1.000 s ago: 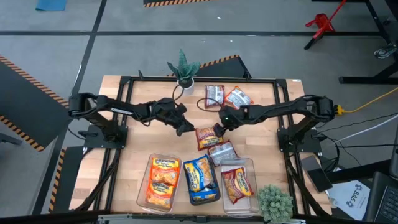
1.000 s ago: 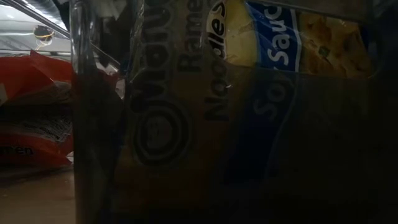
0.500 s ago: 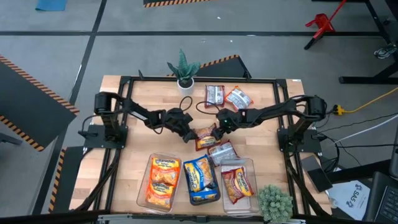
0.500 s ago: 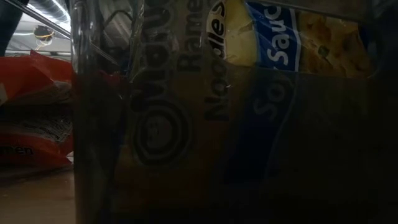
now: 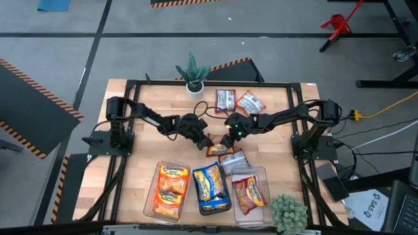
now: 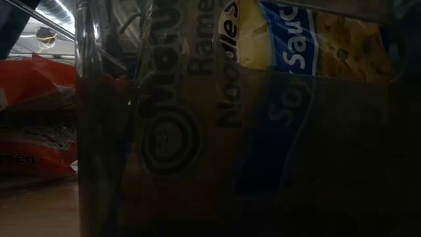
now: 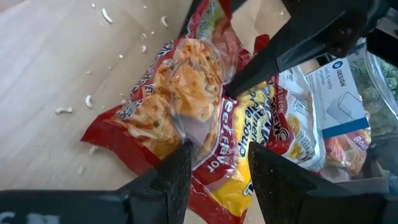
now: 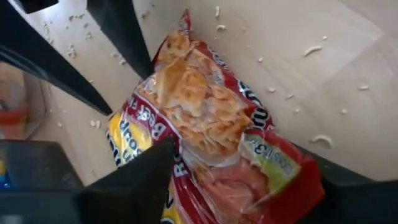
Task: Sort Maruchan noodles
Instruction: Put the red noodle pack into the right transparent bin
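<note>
A red-and-yellow noodle packet lies flat at the table's middle, seen close in the left wrist view and the right wrist view. My left gripper is open, and its fingers straddle the packet's left end. My right gripper is open over the right end, facing the left one. Another red-and-silver packet lies just nearer. Two more packets lie toward the far edge. My left gripper comes slanting down from the table's left, one finger at the packet's edge; I cannot tell whether it touches. My right gripper comes slanting down from the right with a finger beside the packet; I cannot tell whether it touches.
Two clear bins with a dark one between them stand along the near edge, holding orange, blue-and-yellow and red packets. The low view looks through one bin's wall. A potted plant stands far, another near right. Noodle crumbs lie around.
My left gripper has moved toward the table's right and reached the red packet's left end. My right gripper has stayed near the packet's right end. The packet has kept its place.
</note>
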Controlling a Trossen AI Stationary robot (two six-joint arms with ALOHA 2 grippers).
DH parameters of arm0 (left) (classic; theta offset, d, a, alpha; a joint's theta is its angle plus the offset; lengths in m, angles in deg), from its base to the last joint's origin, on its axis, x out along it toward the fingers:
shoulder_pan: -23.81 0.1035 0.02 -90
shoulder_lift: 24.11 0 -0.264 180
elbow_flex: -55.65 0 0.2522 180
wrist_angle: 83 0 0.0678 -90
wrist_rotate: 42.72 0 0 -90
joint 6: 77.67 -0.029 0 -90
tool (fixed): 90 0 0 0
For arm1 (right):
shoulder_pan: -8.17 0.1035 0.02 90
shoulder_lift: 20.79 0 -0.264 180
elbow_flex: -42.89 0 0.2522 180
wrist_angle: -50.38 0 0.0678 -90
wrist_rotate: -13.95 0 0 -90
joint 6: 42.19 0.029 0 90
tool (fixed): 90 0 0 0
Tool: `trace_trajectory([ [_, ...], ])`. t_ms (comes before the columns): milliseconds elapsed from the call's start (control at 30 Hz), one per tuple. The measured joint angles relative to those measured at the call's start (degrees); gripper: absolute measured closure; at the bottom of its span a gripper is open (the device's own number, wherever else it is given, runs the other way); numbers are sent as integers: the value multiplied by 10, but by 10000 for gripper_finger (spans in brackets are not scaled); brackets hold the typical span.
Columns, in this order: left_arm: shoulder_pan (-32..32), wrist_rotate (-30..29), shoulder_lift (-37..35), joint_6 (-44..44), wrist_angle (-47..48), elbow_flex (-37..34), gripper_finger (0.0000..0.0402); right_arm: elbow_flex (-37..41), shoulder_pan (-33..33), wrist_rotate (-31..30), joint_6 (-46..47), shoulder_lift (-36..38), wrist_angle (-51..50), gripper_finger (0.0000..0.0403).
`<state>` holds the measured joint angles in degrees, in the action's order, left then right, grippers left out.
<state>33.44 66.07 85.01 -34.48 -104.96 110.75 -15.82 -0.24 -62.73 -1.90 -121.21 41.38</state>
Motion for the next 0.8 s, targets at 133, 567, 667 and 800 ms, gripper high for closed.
trace_trajectory([
  [133,8,9,0,-1,5,1,250,0,0,4,4,0,-1,257],
  [567,91,150,-1,47,-25,1,250,-17,-3,-67,2,30,-32,395],
  [667,108,176,-9,67,-30,-1,250,-42,-15,-88,-6,48,-70,399],
  [800,123,191,-41,77,-33,-1,250,-73,-26,-100,-16,71,-127,399],
])
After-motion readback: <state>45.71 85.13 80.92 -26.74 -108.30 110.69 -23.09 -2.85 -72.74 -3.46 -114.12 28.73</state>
